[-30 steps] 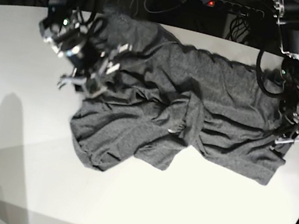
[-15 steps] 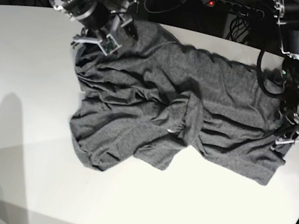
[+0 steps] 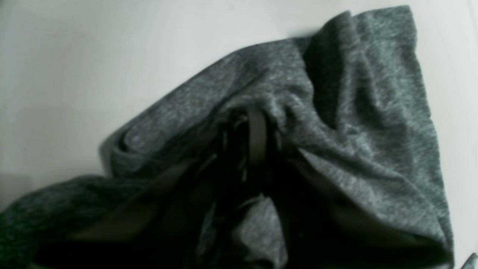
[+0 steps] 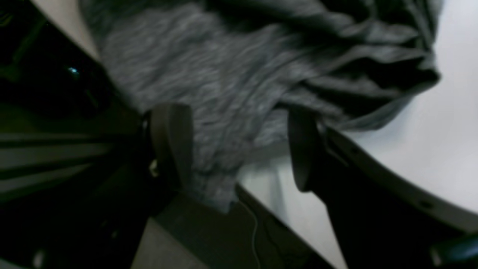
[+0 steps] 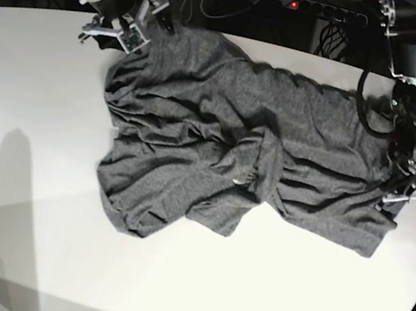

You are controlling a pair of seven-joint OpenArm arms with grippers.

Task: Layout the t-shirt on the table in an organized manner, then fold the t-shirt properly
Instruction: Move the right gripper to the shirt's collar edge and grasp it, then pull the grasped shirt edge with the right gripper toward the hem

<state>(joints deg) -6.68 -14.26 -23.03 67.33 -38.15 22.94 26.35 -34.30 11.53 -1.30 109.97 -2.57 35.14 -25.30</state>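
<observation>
We cannot see the left end effector tips; cloth buries them, pinching the shirt at 3 o'clock. The right end effector hangs spread at 11 o'clock. The shirt lies rumpled across the bench.

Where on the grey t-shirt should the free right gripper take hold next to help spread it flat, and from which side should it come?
Probably the bunched far-left corner of the t-shirt, near the table's back edge. The cloth lies folded over itself there, with bare table beside it. The right gripper, jaws open at the far corner, could come down from above on the outer side. The left gripper stays shut on the opposite edge.
</observation>
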